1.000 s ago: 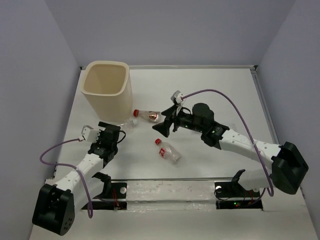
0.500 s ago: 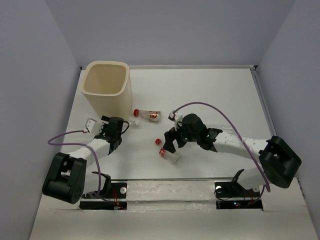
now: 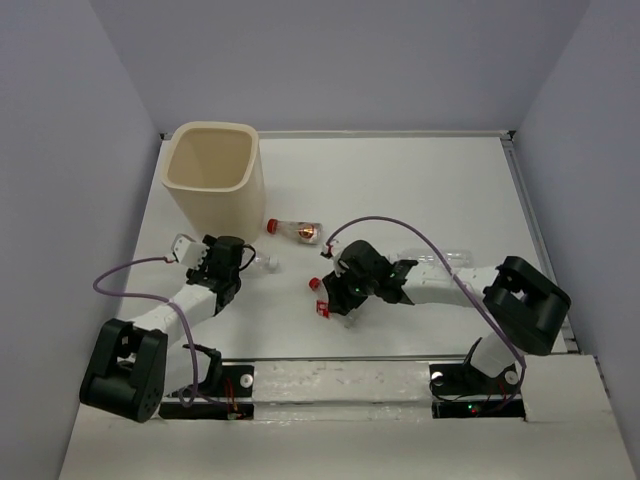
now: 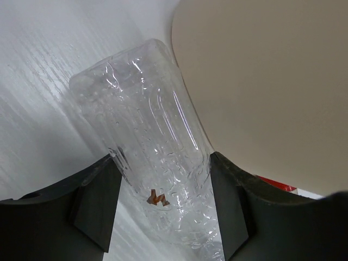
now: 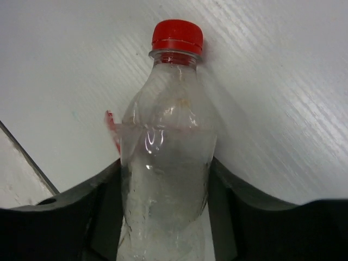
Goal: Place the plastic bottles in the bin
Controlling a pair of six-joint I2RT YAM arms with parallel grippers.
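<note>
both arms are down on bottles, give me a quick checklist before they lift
1. Clear bottle sits between the left fingers, touching both: ok.
2. Red-capped bottle sits between the right fingers, touching both: ok.
3. Grip firm enough to lift: cannot tell; both bottles lie on the table.
4. Clear bottle free of the bin wall: cannot tell; in the left wrist view they look very close.
5. Bin upright, mouth unobstructed: ok.
6. Brown-patch bottle out of both arms' way: ok, it lies apart between them.
</note>
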